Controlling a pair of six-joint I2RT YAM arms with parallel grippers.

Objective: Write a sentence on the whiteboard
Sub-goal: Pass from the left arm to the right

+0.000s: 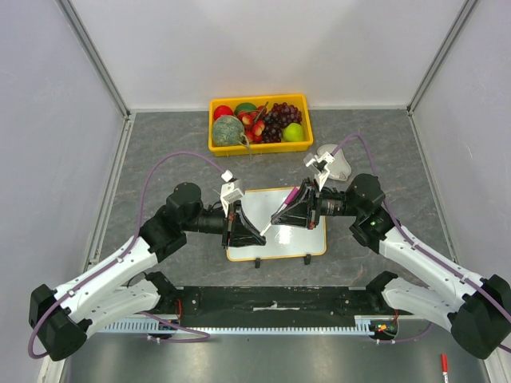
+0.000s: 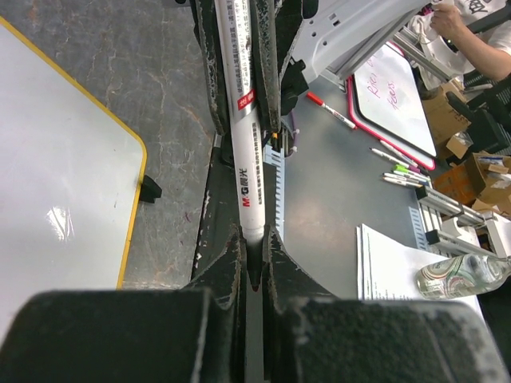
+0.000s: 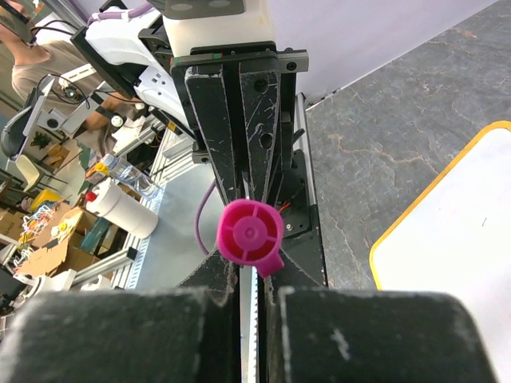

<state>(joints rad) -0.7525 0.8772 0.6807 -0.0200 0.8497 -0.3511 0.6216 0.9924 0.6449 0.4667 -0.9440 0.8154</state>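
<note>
Now, nearest first. Both arm bases sit at the near edge. A red pen (image 1: 443, 366) lies loose on the metal ledge, near right. Just beyond, my two hands meet nose to nose above the whiteboard (image 1: 297, 242).

Left hand (image 2: 254, 263): fingers together, clamped on the tail of a white marker (image 2: 246, 152). Right hand (image 3: 254, 281): fingers together, clamped on the marker's barrel, below the pink cap (image 3: 249, 238). So the pen bridges the two hands, its long axis running roughly near-left to far-right.

The whiteboard lies flat directly under both hands, long side left to right, with a yellow rim. Its surface is blank as far as I can see, with no sentence on it yet. The left hand sits over the board's left part and the right hand over its middle, with the left slightly closer to the board than the other.

My reading: the cap wants pulling straight along the pen's axis, rightward, before any nib can go down. The right hand, keeping the barrel, would then need to tip it toward the board below.

Surface: grey stone-patterned tabletop (image 1: 160, 144), matte. Beyond the board, to the right, is a white crumpled object (image 1: 335, 163) I can't identify. Farthest is a yellow fruit tray (image 1: 263, 149) against the back. Plain white walls stand on three sides.
</note>
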